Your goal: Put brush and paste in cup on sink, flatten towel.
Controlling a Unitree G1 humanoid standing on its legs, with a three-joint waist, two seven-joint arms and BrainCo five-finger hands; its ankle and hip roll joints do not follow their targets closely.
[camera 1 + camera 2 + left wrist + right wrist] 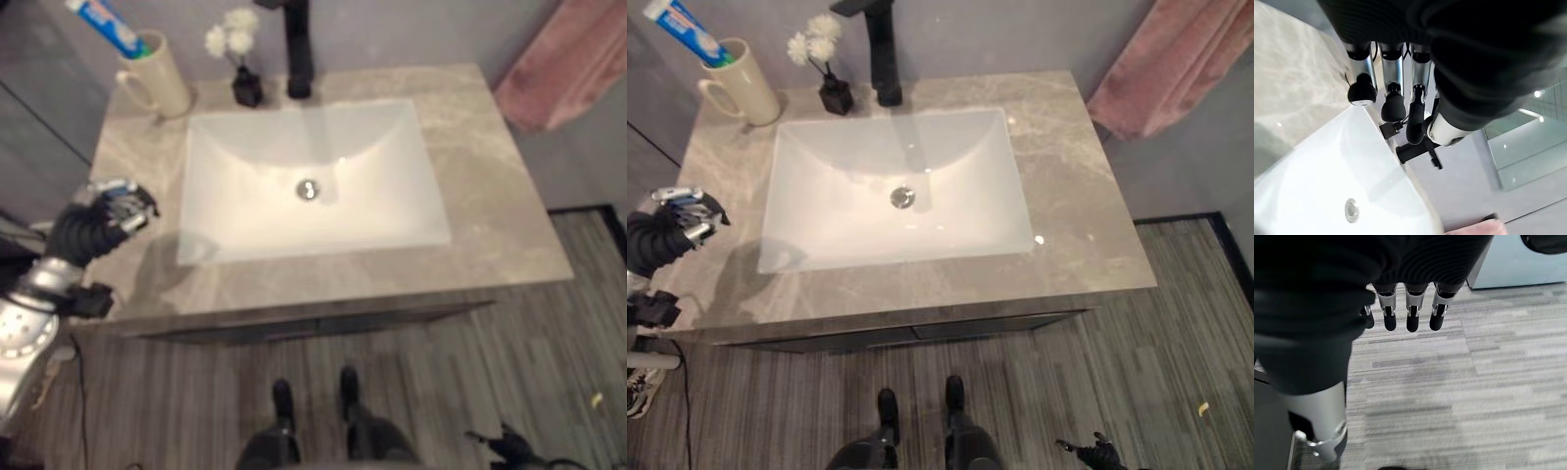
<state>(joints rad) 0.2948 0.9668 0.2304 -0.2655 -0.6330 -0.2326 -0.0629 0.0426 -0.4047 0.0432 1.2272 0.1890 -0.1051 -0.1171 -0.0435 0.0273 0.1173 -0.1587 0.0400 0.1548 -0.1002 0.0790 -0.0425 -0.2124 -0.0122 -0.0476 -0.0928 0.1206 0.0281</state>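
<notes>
While the grey wood-grain floor (pixel 1097 323) fills the lower part of the head views, the right hand (pixel 1405 308) hangs over it in its wrist view, fingers (pixel 1411 323) straight and relaxed, holding nothing.

At the left edge of the frame, the left hand (pixel 113 211) hovers over the near left part of the beige marbled stone counter (pixel 1087 245). Its wrist view shows the fingers (pixel 1393 105) loosely bent downward with nothing between them, so it is released and empty.

Further in, the white rectangular sink basin (pixel 896 191) sits in the middle of the counter, with nothing lying in it besides its metal drain (pixel 902 197).

Beyond that, along the back edge, a black tap (pixel 884 59) stands behind the basin, and just left of it a small black vase with white flowers (pixel 828 78). In the upper left corner stands the cream ceramic mug with a handle (pixel 740 86), and the blue and white toothpaste tube (pixel 686 34) leans out of it, so the paste appears to be done. Whether the brush is in the mug too I cannot tell.

Farthest, in the upper right corner, the dusty pink towel (pixel 1176 69) hangs bunched and folded on the wall. Flattening it looks like what remains.
</notes>
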